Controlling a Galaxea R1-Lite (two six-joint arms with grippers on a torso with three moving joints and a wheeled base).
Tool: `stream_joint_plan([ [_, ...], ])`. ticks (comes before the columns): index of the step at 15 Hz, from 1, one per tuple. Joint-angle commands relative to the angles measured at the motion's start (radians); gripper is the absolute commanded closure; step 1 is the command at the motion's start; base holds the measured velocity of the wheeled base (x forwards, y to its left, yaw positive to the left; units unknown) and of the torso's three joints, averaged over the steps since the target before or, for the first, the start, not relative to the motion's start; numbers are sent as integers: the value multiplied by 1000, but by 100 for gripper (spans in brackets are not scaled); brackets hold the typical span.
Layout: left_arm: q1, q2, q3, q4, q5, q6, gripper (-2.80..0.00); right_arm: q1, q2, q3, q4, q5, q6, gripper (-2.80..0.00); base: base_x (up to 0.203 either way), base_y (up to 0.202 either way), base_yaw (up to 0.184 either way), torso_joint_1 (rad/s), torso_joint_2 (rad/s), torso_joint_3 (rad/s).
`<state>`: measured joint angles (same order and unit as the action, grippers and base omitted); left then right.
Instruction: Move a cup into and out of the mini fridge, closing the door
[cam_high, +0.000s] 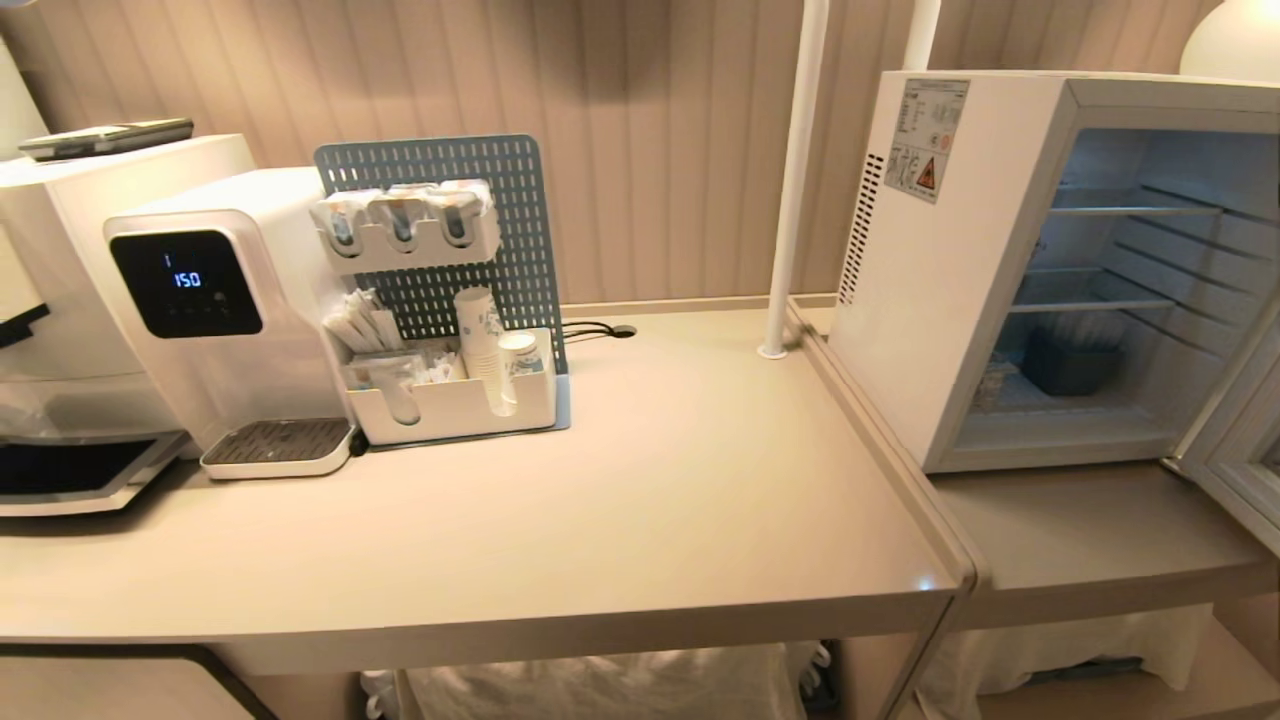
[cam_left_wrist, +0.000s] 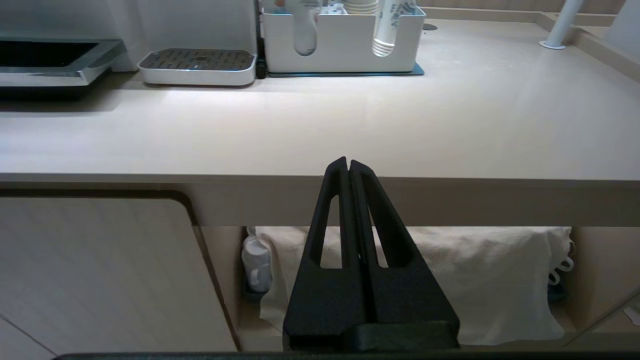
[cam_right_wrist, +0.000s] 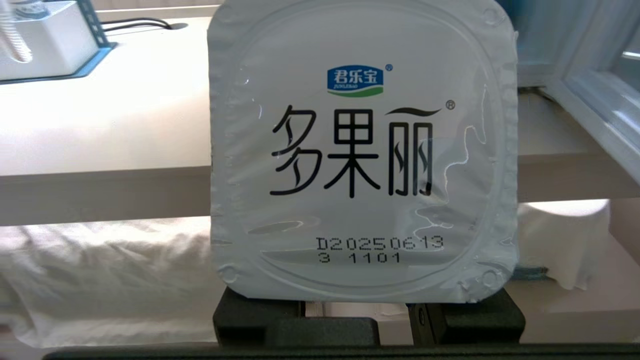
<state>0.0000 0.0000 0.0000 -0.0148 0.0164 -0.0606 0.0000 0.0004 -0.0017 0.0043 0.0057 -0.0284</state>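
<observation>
A long beige counter spans the head view from the left edge to right of centre, where it meets a lower beige shelf at the lower right. On that shelf, in the upper right of the frame, stands the white mini fridge, its vented side wall and warning sticker facing the camera and its cavity exposed, with wire shelves and a dark container on the floor inside. The door is swung wide open and shows only as a pale frame at the right edge. At the upper left sits a white water dispenser with a lit dark display and a drip tray, and just to its right a grey-blue pegboard organizer holds stacked paper cups and sachets. A white pole rises from the counter's back right corner. Neither arm appears in the head view. In the left wrist view the left gripper hangs before the counter's front edge, its black fingers pressed together, empty. In the right wrist view the right gripper clamps the cup, whose squarish foil lid faces the camera and fills the middle of the frame, in front of the counter's edge.
</observation>
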Motion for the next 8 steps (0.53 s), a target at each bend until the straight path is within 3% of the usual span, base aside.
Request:
stream_joint_plan([
  [1,0,2,3,0,0,-1,0,0,3,0,2,0,-1,0,0,196,3,5,2,5],
  [8,0,2,3,0,0,-1,0,-1,3,-4,16,-3,2,0,0,190,-1,1,3,3],
])
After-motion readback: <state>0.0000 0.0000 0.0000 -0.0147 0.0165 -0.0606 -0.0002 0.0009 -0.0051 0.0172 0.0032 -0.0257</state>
